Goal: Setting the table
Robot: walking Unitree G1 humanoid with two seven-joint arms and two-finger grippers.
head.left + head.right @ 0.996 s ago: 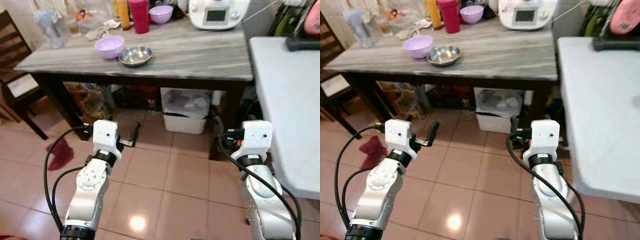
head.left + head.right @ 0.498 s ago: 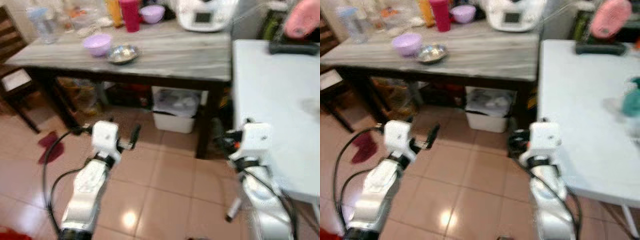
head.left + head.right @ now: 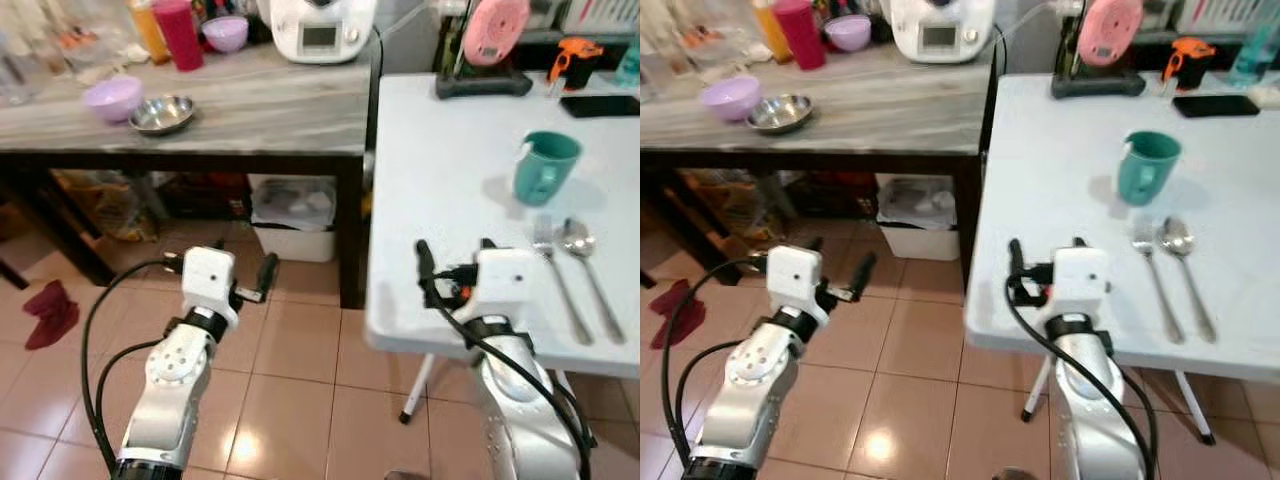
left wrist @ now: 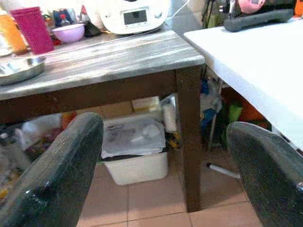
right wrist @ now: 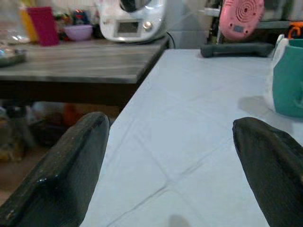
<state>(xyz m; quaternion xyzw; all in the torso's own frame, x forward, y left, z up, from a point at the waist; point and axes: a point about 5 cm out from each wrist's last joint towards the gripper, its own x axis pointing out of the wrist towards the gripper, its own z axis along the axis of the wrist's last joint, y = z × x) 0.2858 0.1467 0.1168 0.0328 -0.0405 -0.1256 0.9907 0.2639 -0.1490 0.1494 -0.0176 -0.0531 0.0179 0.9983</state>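
On the white table [image 3: 450, 180] to my right stand a teal mug [image 3: 545, 167], a fork [image 3: 556, 275] and a spoon [image 3: 585, 265], the cutlery lying side by side just in front of the mug. My right gripper [image 3: 455, 255] is open and empty over the table's near left corner; the mug [image 5: 289, 82] lies ahead of it. My left gripper [image 4: 163, 156] is open and empty, held at about table-top height over the tiled floor and facing the grey wooden table [image 3: 250, 100]. A purple bowl [image 3: 111, 98] and a steel bowl [image 3: 162, 113] sit on that table.
A white kitchen appliance [image 3: 318, 25], a red cup [image 3: 179, 20] and another purple bowl [image 3: 226, 32] stand at the back of the grey table. A white bin [image 3: 293, 215] sits under it. A pink device [image 3: 488, 28] and a phone [image 3: 600, 104] are at the white table's far side.
The camera has swung to the right, bringing the white table with mug, fork and spoon into view. My right gripper now hangs over that table's corner. Both grippers stay open.
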